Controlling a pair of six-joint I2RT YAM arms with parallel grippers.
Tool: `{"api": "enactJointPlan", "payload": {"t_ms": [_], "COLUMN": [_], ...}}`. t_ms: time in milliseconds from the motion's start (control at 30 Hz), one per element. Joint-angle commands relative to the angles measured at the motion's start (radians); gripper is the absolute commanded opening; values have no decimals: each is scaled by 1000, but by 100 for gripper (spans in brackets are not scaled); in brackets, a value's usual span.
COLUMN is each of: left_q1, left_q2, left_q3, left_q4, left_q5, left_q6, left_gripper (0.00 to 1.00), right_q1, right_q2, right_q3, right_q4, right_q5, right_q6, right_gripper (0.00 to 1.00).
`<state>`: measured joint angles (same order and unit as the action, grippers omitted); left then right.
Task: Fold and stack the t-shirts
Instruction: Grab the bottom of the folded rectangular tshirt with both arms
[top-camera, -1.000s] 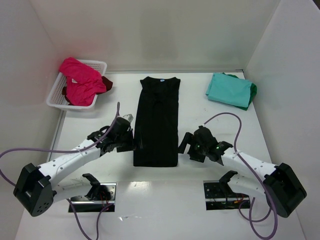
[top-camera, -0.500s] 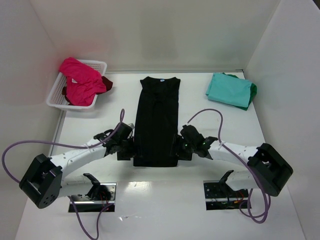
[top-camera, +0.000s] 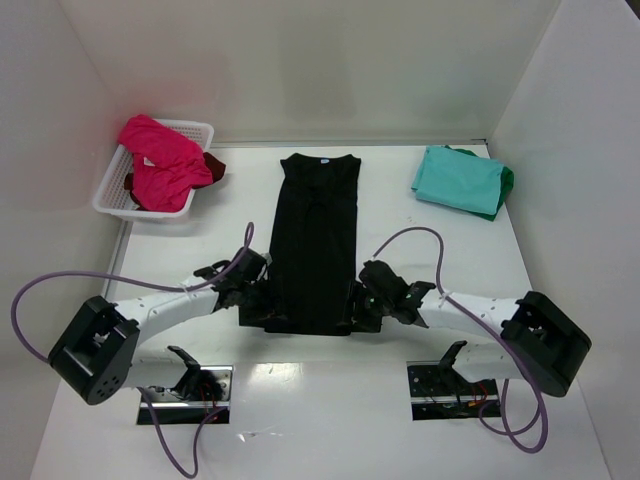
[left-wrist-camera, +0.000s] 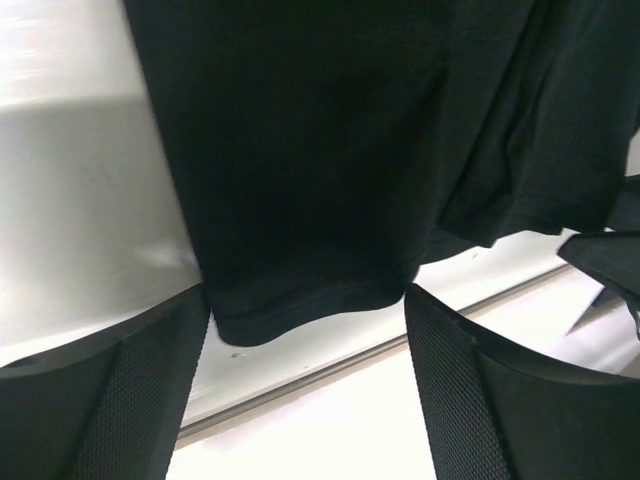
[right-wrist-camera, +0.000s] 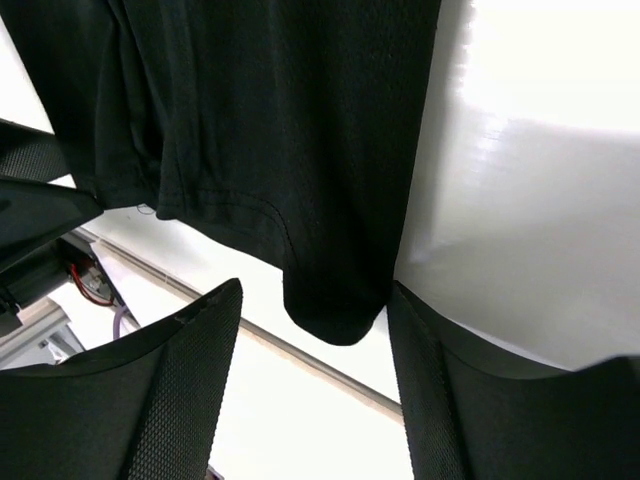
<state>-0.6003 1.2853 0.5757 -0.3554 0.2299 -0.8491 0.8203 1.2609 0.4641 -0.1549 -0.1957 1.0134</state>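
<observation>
A black t-shirt (top-camera: 315, 240), folded into a long strip, lies flat in the middle of the table with its neck label at the far end. My left gripper (top-camera: 262, 305) is at its near left hem corner and my right gripper (top-camera: 362, 305) at its near right corner. In the left wrist view the hem corner of the shirt (left-wrist-camera: 300, 150) fills the gap of the open left gripper (left-wrist-camera: 305, 295). In the right wrist view the corner (right-wrist-camera: 280, 120) hangs between the open jaws of the right gripper (right-wrist-camera: 315, 290), nearer the right finger.
A folded teal t-shirt (top-camera: 458, 180) lies on a green one (top-camera: 506, 182) at the back right. A white lattice basket (top-camera: 190, 128) at the back left holds a magenta-pink t-shirt (top-camera: 160, 160) and a dark red one (top-camera: 215, 168). White walls close three sides.
Both grippers have moved toward the near edge, the right one also inward, onto the black shirt's hem corners. Their jaws have narrowed around the cloth.
</observation>
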Motion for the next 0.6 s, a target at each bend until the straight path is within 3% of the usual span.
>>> {"api": "enactJointPlan", "payload": {"t_ms": [0,133,200,367,467,567], "left_q1": [2,2,2,2,2,2], "left_q2": [58,93,95,101,114,114], "left_q3": [-14,-5,-5,-5,1,4], "left_q4": [29,41,41,41,41,26], "left_q5": [27,39,39,39,39,39], "left_q6": [4,22,22,22,28,32], "left_gripper": [83,74,69,45,25,2], "right_q1": [14,14,14,14,14,14], "right_q2": [26,84,116,127,87,36], "right_q3": [-27,18,30,33,33,22], "right_q4": [-71,-60,-60,-60,-78,-101], "right_q5": [18,38,38,47,66,85], "right_q6": [10,-13,-22,-22,-7,12], "right_gripper": [62,52,39,17,5,0]}}
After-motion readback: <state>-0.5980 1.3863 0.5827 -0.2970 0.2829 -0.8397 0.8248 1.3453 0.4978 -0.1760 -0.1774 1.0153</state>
